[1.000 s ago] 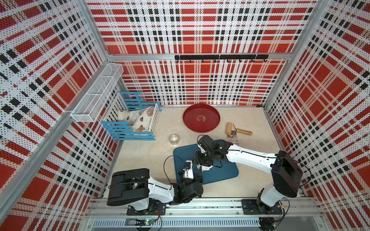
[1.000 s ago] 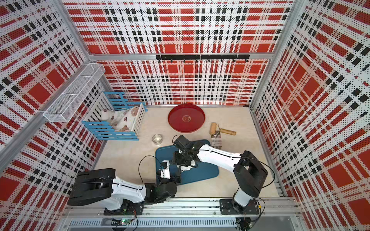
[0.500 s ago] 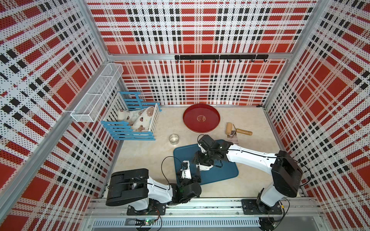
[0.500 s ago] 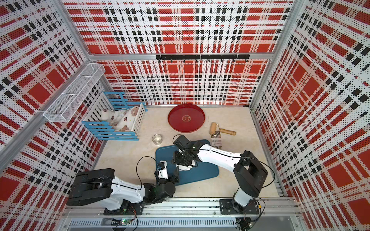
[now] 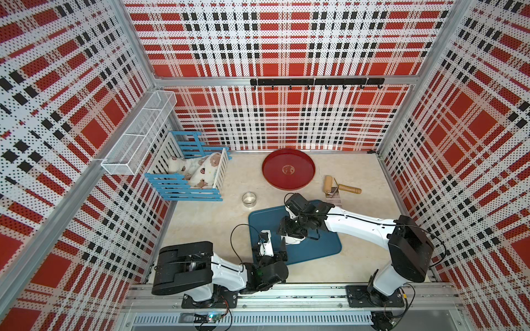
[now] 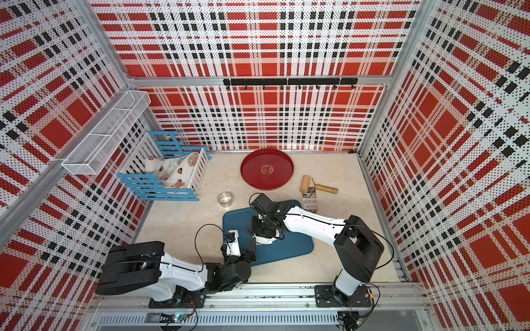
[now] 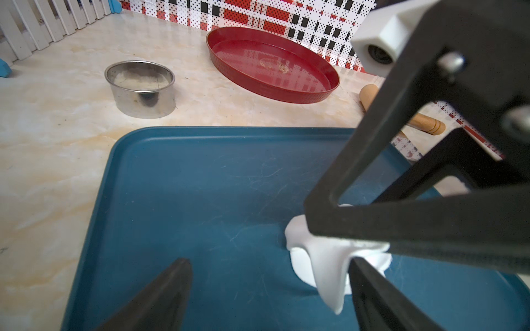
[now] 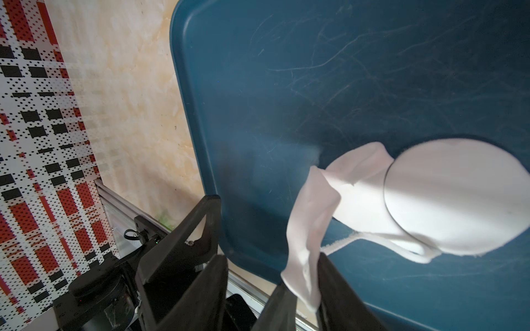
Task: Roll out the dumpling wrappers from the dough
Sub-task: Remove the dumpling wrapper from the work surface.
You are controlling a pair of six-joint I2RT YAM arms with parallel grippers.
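Note:
On the blue tray [image 8: 286, 86] lies a neat round dumpling wrapper [image 8: 456, 195], partly seen in the left wrist view [image 7: 301, 266]. A ragged strip of leftover dough [image 8: 309, 215] rises from beside it and hangs along the inner face of one finger of my right gripper [image 8: 272, 256]. That gripper's jaws stand apart. My left gripper [image 7: 269, 259] is open wide. One of its fingertips [image 8: 282, 306] sits against the other side of the dough [image 7: 327, 269]. In both top views the grippers [image 5: 289, 232] [image 6: 252, 249] meet over the tray's front left.
A metal ring [image 5: 249, 199] stands on the table behind the tray [image 5: 315, 252]. A red round plate [image 5: 272, 174] is at the back, and a wooden roller [image 5: 341, 187] at the back right. A blue and white crib [image 5: 189, 177] fills the left corner.
The left gripper has shifted slightly at the tray's front left. The right gripper has stayed in place with the dough strip on its finger.

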